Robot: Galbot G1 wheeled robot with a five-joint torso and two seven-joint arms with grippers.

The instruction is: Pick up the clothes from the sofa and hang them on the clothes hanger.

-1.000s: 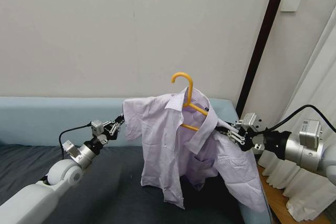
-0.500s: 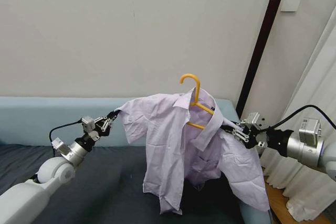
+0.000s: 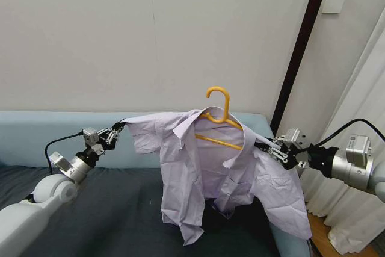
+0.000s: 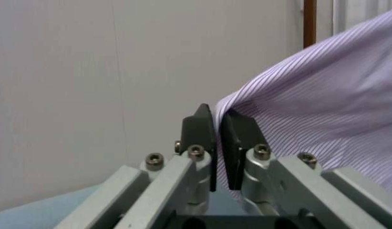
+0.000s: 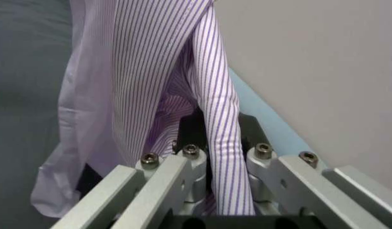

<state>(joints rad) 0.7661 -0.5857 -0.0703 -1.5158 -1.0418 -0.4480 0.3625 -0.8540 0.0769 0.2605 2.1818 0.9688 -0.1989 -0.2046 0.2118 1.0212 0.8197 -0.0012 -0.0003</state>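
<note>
Since half a second ago, the left claw (image 3: 118, 128) has drawn farther out to the robot's left. This stretches the striped lilac shirt (image 3: 201, 173) wider and bares more of the yellow clothes hanger (image 3: 218, 141) inside its collar.

In the head view, the shirt hangs in the air above the sofa (image 3: 36, 133), draped on the hanger. The left claw pinches the end of one sleeve, and the right claw (image 3: 269, 150) grips the opposite shoulder beside the drooping sleeve.

In the left wrist view, the left claw (image 4: 216, 117) is nearly closed, its black pads clamping a thin fold of the shirt (image 4: 323, 95) against the pale wall.

In the right wrist view, the right claw (image 5: 218, 121) is clamped on a bunched ridge of the shirt (image 5: 151, 57), and the sofa (image 5: 18, 71) lies beyond.
</note>
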